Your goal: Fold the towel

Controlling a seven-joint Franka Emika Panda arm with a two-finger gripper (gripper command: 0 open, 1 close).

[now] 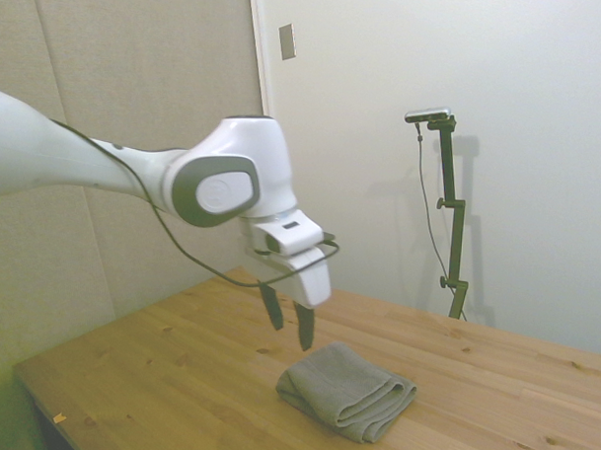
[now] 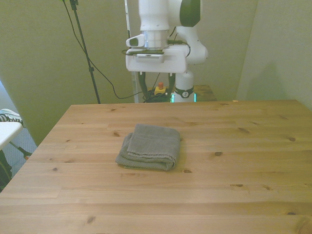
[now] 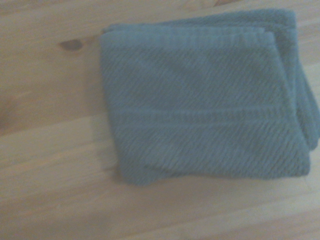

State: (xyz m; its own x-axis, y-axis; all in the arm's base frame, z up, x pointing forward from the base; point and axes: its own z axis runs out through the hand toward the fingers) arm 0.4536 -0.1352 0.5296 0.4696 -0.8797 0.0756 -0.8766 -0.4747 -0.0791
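Note:
The grey-taupe towel (image 1: pixel 349 390) lies on the wooden table (image 1: pixel 177 379) as a small thick rectangle with several stacked layers showing along its edges. In the front view the towel (image 2: pixel 150 146) sits near the table's middle, slightly toward the front view's left. The wrist view is about half filled by the towel (image 3: pixel 200 105), flat on the boards. My gripper (image 1: pixel 291 338) hangs open above the table, beside the towel's edge nearest the robot base and apart from it, with nothing between its fingers. From the front, the gripper (image 2: pixel 156 87) is raised behind the towel.
The table (image 2: pixel 243 170) spreads wide around the towel on every side. A white object (image 2: pixel 7 132) juts in at the front view's left edge, off the table. A small red and yellow button (image 2: pixel 159 88) sits behind the table's far edge by the robot base.

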